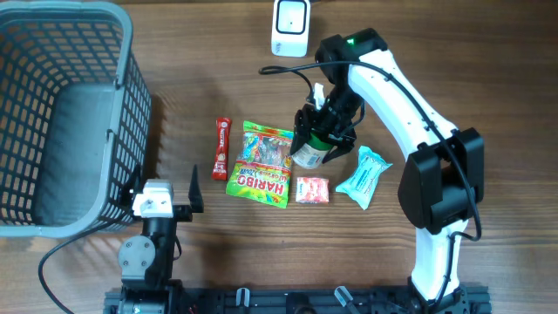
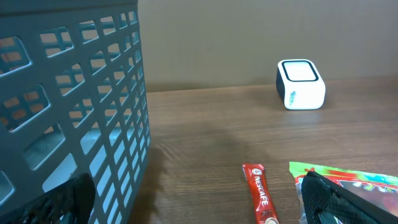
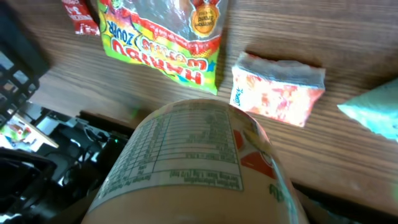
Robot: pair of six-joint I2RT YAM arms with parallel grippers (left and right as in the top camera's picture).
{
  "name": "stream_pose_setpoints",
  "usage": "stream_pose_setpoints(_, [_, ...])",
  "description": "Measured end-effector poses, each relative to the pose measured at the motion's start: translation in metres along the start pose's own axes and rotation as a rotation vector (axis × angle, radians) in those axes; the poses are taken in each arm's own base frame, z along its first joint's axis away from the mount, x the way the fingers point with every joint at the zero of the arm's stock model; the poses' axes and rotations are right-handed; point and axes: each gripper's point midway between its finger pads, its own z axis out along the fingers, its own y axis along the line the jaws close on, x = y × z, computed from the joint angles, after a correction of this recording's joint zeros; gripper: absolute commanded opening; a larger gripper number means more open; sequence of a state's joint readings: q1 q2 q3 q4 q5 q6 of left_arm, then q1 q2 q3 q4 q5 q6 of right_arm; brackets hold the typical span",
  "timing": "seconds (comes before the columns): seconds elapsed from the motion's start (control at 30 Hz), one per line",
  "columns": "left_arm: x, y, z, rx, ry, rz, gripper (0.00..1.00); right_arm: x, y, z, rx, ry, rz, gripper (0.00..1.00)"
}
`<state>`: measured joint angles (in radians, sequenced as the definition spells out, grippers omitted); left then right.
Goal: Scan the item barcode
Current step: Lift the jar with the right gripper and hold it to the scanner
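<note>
The right pincer grips a bottle near the middle of the worktop. The bottle sits at the right edge of the Haribo bag, with the teal packet to its right and the pink packet just in front. Its printed label faces the wrist camera. The scanner stands apart at the far edge. The left pincer is spread wide and empty beside the basket, near a Nescafé stick.
</note>
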<state>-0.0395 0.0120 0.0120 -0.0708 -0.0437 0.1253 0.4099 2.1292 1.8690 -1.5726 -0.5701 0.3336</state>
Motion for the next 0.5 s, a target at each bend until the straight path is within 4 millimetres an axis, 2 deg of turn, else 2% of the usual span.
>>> stream_pose_setpoints(0.13, [0.000,0.000,0.000,0.000,0.000,0.000,1.00,-0.041,0.020,-0.007,-0.062,-0.166,-0.140,0.54])
stream_pose_setpoints(0.2, [0.000,0.000,0.000,0.000,0.000,0.000,1.00,-0.072,0.039,-0.019,-0.105,-0.311,-0.260,0.49])
stream_pose_setpoints(0.3, [0.000,0.000,0.000,0.000,0.000,0.000,1.00,-0.094,0.057,-0.030,-0.136,-0.421,-0.358,0.47])
stream_pose_setpoints(0.33, [0.000,0.000,0.000,0.000,0.000,0.000,1.00,-0.091,0.059,-0.029,-0.133,-0.415,-0.363,0.47])
stream_pose_setpoints(0.43, [0.000,0.000,0.000,0.000,0.000,0.000,1.00,-0.048,0.059,-0.010,-0.072,-0.281,-0.354,0.51])
stream_pose_setpoints(0.5, [0.000,0.000,0.000,0.000,0.000,0.000,1.00,-0.021,0.060,-0.008,-0.013,-0.240,-0.367,0.52])
